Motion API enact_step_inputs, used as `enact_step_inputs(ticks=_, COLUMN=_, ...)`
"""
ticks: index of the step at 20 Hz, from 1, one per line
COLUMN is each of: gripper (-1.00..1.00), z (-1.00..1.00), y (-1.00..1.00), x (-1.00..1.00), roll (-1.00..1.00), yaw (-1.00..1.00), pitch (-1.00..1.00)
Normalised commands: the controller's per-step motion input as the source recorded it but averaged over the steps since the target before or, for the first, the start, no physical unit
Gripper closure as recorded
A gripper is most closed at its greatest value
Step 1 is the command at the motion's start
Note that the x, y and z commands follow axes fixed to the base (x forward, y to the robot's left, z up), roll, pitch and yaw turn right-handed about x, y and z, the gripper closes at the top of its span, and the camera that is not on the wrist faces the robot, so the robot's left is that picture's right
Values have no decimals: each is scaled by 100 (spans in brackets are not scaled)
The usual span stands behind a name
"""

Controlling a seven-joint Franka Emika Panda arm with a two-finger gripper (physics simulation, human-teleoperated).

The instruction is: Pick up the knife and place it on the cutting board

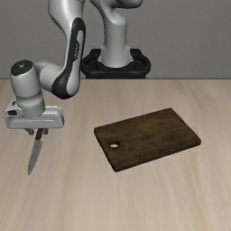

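Note:
A dark brown wooden cutting board with a small hole near its left corner lies flat on the table, right of centre in the exterior view. My gripper hangs at the exterior view's left, well apart from the board, and it is still open around the knife. The knife's dark handle sits between the fingers and its grey blade lies on the table, pointing toward the front. The blade tip rests on the tabletop.
A light wooden table carries everything. The robot's black base stands at the far edge behind the board. Bare tabletop lies between the gripper and the board.

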Motion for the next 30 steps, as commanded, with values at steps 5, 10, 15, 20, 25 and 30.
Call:
enact_step_inputs(ticks=5, gripper=100, z=60, y=0, x=0, roll=0, yaw=0, pitch=0)
enact_step_inputs(ticks=10, gripper=100, z=100, y=0, x=0, roll=0, yaw=0, pitch=0)
enact_step_inputs(ticks=15, gripper=100, z=40, y=60, x=0, roll=0, yaw=0, pitch=0)
enact_step_inputs(ticks=20, gripper=100, z=0, y=100, x=0, roll=0, yaw=0, pitch=0)
enact_step_inputs(ticks=25, gripper=100, z=0, y=100, x=0, roll=0, yaw=0, pitch=0)
enact_step_inputs(ticks=30, gripper=100, z=0, y=100, x=0, roll=0, yaw=0, pitch=0)
